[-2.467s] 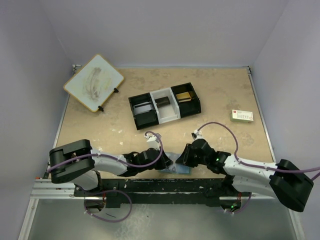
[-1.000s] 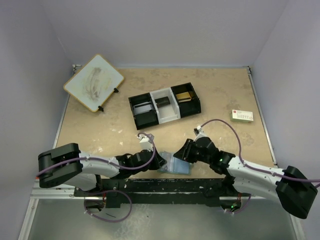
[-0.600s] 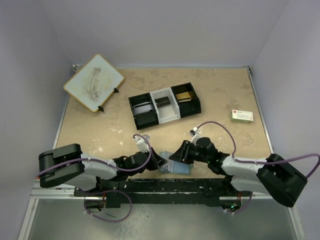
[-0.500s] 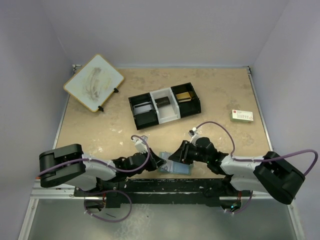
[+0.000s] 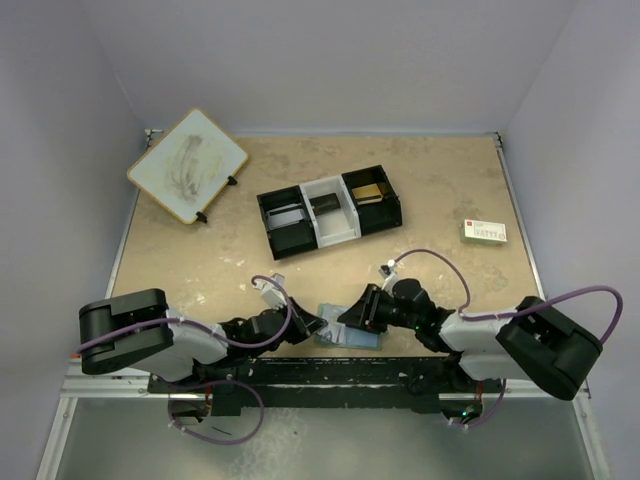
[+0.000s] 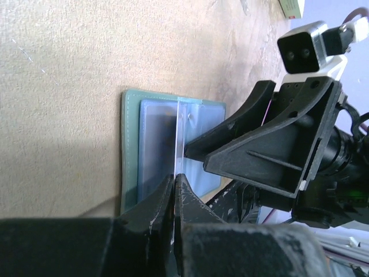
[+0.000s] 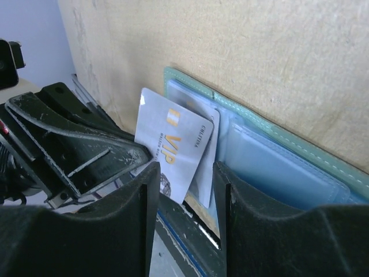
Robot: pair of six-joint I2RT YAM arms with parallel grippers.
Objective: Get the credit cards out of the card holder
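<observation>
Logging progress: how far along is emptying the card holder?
Done: an orange-gold plastic card lies in the black-and-white three-compartment tray. In hand: the left gripper pinches a pale grey VIP card tilted up off the open grey-green folding card holder; right gripper open close by. Left: freeing that card; another seems tucked behind.

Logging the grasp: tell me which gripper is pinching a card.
The left gripper, shut on the pale VIP card; the right gripper stands open.

We hold both black-and-white jointed arms low at six o'clock: left arm point(image 5: 195, 340) reaching toward three, right arm point(image 5: 470, 328) toward nine. Left gripper point(image 6: 174, 179) is clamped on a thin pale grey plastic card point(image 7: 173, 144); right gripper point(image 7: 185, 170) faces it, jaws apart.
</observation>
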